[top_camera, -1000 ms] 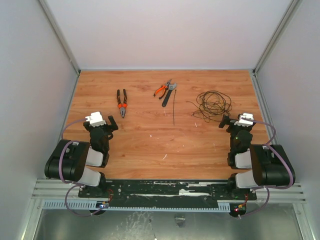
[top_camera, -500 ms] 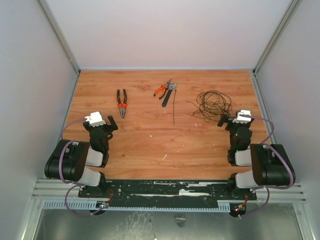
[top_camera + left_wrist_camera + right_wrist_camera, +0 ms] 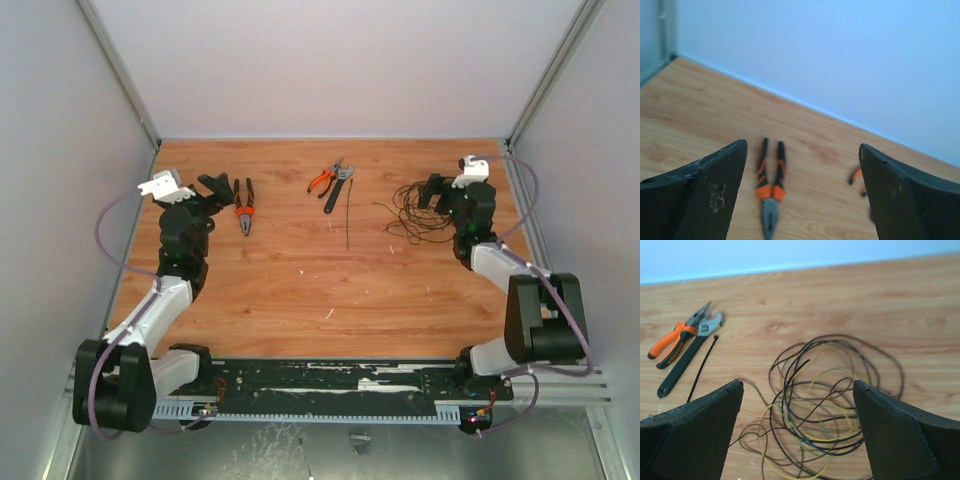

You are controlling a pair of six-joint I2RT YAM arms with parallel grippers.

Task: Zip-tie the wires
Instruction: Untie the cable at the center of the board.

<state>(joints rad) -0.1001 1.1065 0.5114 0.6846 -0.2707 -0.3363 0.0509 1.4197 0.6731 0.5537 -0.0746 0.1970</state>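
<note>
Hovering wide open and empty over the wires (image 3: 421,211) sprawling at far right, the right gripper (image 3: 436,191) should be bunching all loops before closing, while the zip tie (image 3: 348,217) is lying apart to their left and the left gripper (image 3: 213,186) is gaping likewise.

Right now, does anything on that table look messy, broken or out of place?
Only the wires look untidy: loose, uneven loops at the far right, a few strands straying outward. The zip tie lies straight, apart from them, beside the orange pliers and wrench. Nothing looks broken or spilled.
</note>
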